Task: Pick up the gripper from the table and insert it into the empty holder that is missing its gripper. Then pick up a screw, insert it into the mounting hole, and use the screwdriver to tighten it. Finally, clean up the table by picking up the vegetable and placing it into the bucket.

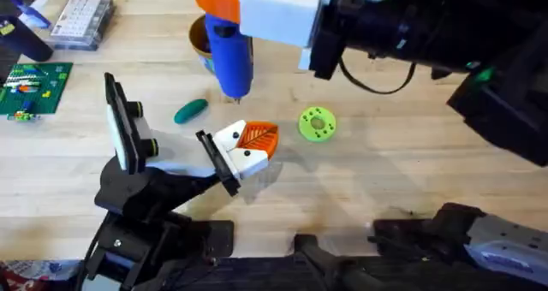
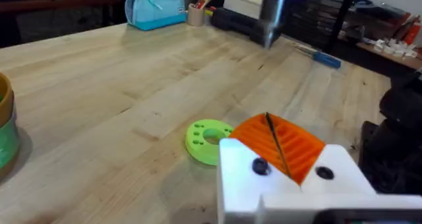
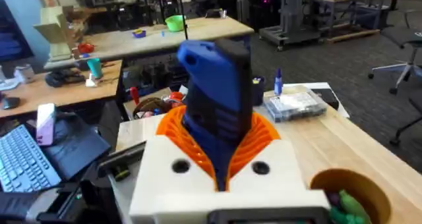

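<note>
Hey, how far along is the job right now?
Still under way: the gripper sits in the holder. In hand: the right gripper holds the screwdriver, tip near the holder; whether a screw is in, I cannot tell. Left: the vegetable lies on the table, not in the bucket.

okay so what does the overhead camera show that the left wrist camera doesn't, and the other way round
Overhead alone: the dark-green vegetable lying on the table, the blue body of the screwdriver held upright by the right gripper, and a green board at the table's far left.

Left wrist alone: a light-blue pouch and a blue pen at the far edge.

Both: the white holder with the orange gripper seated in it, the lime-green disc beside it, and the bucket.
</note>
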You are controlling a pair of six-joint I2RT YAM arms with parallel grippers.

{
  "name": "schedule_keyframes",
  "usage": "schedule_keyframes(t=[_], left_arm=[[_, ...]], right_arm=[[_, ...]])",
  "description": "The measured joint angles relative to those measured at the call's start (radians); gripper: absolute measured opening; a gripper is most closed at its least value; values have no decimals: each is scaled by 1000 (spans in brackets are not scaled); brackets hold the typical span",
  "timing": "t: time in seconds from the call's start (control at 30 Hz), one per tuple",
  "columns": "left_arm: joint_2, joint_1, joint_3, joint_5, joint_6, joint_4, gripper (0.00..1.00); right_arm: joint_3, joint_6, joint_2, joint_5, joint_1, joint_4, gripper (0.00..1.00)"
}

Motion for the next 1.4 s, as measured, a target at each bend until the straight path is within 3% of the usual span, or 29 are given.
schedule_keyframes(t=[0.43,1.4], left_arm=[[0,0,0,0,0,0,14],[0,0,0,0,0,0,14]], right_arm=[[24,-6,98,-85,32,-63,48],[9,-43,101,-112,42,-18,48]])
